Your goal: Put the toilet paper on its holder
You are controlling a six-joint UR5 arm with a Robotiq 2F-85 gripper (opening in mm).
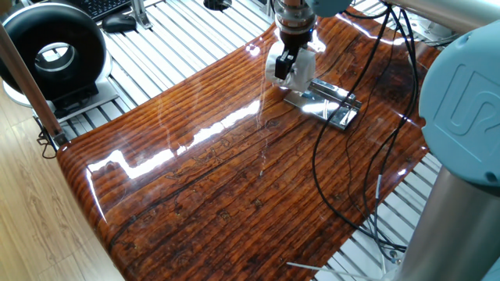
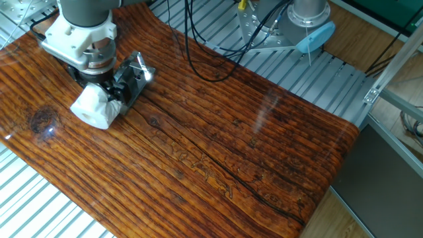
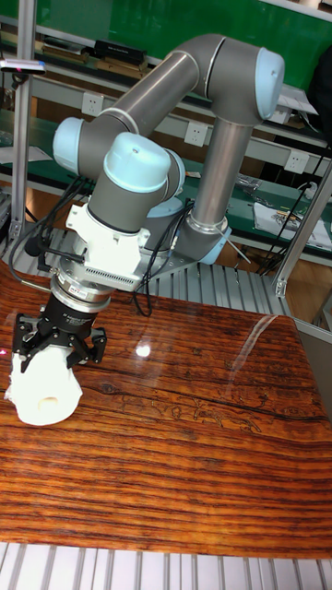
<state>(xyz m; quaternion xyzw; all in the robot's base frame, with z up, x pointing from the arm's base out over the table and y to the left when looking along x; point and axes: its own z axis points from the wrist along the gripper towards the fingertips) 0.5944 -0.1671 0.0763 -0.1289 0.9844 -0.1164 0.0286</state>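
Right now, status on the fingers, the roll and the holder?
Gripper shut on the toilet paper. Roll held at the end of the holder, not yet on its bar. Black cables trail across the table beside the holder.

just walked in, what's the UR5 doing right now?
The arm's pincer is shut on the toilet paper, holding the white roll low over the far end of the wooden table. The shiny metal holder lies flat on the table right beside the roll. The roll is not on the holder yet; whether it touches the bracket cannot be told from these views.
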